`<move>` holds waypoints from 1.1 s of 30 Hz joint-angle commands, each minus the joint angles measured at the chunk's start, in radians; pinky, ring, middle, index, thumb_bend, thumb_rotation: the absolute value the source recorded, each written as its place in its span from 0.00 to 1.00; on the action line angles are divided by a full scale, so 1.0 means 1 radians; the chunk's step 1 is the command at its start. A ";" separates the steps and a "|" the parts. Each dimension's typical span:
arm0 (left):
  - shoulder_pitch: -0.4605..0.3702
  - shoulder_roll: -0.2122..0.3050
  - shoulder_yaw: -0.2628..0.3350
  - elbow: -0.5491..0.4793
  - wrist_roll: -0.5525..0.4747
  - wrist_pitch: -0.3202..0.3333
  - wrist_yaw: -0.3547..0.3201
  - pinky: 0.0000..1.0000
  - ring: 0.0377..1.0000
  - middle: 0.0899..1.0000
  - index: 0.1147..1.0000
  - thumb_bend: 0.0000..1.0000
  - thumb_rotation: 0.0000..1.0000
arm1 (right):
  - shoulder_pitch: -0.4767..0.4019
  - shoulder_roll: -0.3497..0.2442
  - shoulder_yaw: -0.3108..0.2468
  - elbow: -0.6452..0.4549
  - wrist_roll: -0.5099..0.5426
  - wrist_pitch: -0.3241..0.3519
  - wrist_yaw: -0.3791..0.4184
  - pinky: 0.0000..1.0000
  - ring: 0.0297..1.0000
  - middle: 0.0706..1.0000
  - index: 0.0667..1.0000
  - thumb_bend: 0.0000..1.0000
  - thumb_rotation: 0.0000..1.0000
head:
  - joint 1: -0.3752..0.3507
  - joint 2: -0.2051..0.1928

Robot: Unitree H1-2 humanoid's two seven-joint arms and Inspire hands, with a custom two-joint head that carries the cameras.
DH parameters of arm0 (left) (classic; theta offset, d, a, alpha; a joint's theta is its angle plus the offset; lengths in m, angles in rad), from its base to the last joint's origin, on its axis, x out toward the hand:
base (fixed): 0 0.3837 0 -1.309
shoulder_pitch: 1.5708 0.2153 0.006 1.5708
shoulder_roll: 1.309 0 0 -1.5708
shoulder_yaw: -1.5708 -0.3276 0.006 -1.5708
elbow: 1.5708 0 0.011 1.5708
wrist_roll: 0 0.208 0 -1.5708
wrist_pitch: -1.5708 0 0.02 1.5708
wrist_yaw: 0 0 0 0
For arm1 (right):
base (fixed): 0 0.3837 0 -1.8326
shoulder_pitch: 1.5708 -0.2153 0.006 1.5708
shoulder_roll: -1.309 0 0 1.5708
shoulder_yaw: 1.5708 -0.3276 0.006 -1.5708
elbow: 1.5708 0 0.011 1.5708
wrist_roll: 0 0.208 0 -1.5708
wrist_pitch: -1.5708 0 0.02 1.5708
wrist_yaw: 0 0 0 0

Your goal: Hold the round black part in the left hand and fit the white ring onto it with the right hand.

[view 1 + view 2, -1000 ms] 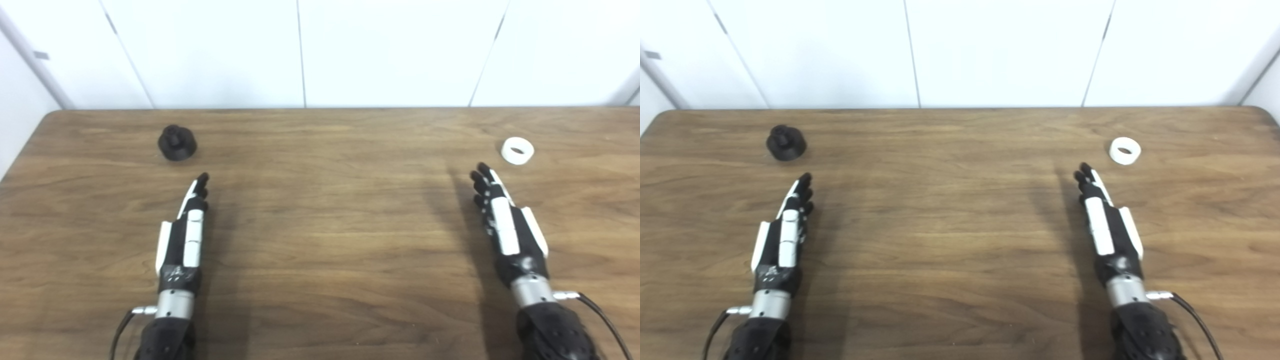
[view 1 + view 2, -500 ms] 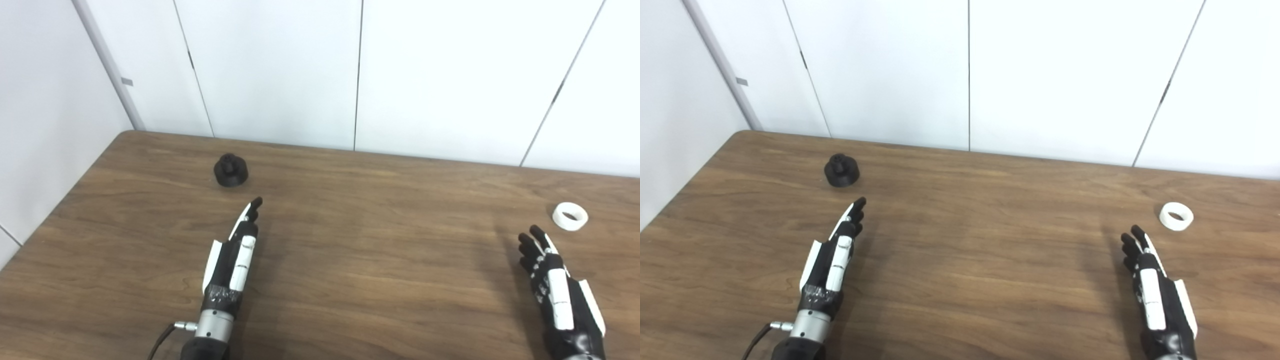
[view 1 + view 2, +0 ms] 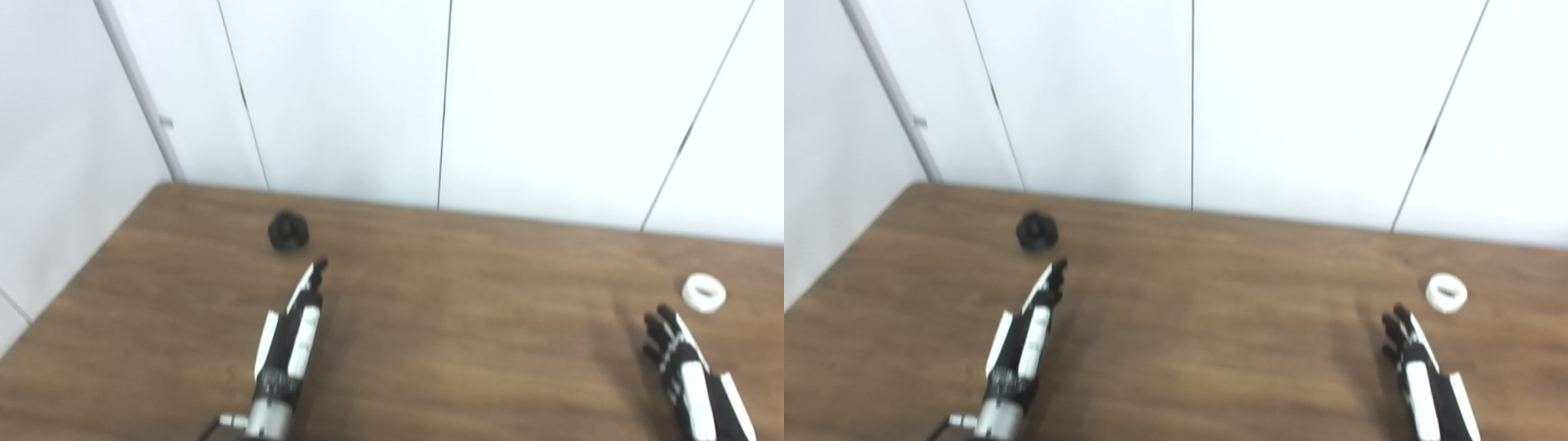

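We have done nothing yet: both our left hand (image 3: 288, 334) and right hand (image 3: 689, 373) are spread and empty, the black part (image 3: 288, 231) and ring (image 3: 704, 292) lying well apart on the table (image 3: 465, 343)

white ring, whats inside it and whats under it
The white ring lies flat on the wooden table, apart from the right hand. Its hole looks empty, though the picture is blurred. The patch of table directly beneath the ring is covered and cannot be seen.
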 commanded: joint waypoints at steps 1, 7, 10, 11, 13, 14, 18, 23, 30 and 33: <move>0.019 0.000 -0.005 0.058 0.030 -0.007 0.021 1.00 1.00 1.00 0.95 0.63 0.94 | -0.007 -0.004 -0.002 0.021 0.008 -0.012 0.003 1.00 0.95 0.93 0.94 0.55 1.00 | 0.001 0.001; 0.010 0.017 0.012 -0.016 0.097 0.028 0.047 1.00 1.00 1.00 0.97 0.69 0.62 | -0.011 0.000 -0.004 0.038 0.015 -0.036 0.002 1.00 0.94 0.92 0.93 0.56 1.00 | -0.003 0.002; -0.004 0.023 0.023 -0.071 0.101 0.054 0.049 1.00 1.00 0.99 0.96 0.74 0.50 | -0.011 0.002 -0.002 0.042 0.011 -0.044 -0.001 1.00 0.94 0.92 0.93 0.57 1.00 | -0.005 0.002; -0.011 0.027 0.026 -0.088 0.115 0.061 0.054 1.00 1.00 0.99 0.95 0.75 0.48 | -0.011 0.003 -0.001 0.042 0.008 -0.045 -0.002 1.00 0.93 0.92 0.93 0.58 1.00 | -0.007 0.003; -0.027 0.040 0.030 -0.122 0.164 0.094 0.060 1.00 1.00 1.00 0.94 0.79 0.46 | -0.010 0.003 0.003 0.036 -0.002 -0.042 -0.005 1.00 0.93 0.91 0.93 0.60 1.00 | -0.009 0.005; -0.035 0.046 0.032 -0.139 0.185 0.114 0.060 1.00 1.00 1.00 0.94 0.80 0.47 | -0.009 0.004 0.004 0.032 -0.004 -0.038 -0.005 1.00 0.93 0.91 0.93 0.61 1.00 | -0.013 0.006; -0.072 0.074 0.047 -0.192 0.214 0.206 0.044 1.00 1.00 1.00 0.93 0.87 0.44 | -0.006 0.010 0.004 0.023 -0.004 -0.041 -0.008 0.99 0.92 0.91 0.93 0.61 1.00 | -0.018 0.010; -0.118 0.123 0.062 -0.181 0.254 0.223 0.055 1.00 1.00 1.00 0.93 0.88 0.39 | -0.001 0.011 0.000 0.014 -0.003 -0.031 -0.009 0.99 0.92 0.90 0.92 0.60 1.00 | -0.018 0.010; -0.174 0.179 0.078 -0.146 0.344 0.269 0.078 1.00 1.00 0.97 0.91 0.94 0.42 | 0.002 0.006 0.000 0.015 -0.004 -0.032 -0.005 0.98 0.92 0.91 0.92 0.61 1.00 | -0.011 0.012; -0.196 0.199 0.080 -0.121 0.369 0.294 0.078 1.00 1.00 0.98 0.91 0.95 0.44 | 0.004 0.002 0.001 0.016 0.000 -0.035 0.002 0.99 0.92 0.91 0.93 0.60 1.00 | -0.011 0.015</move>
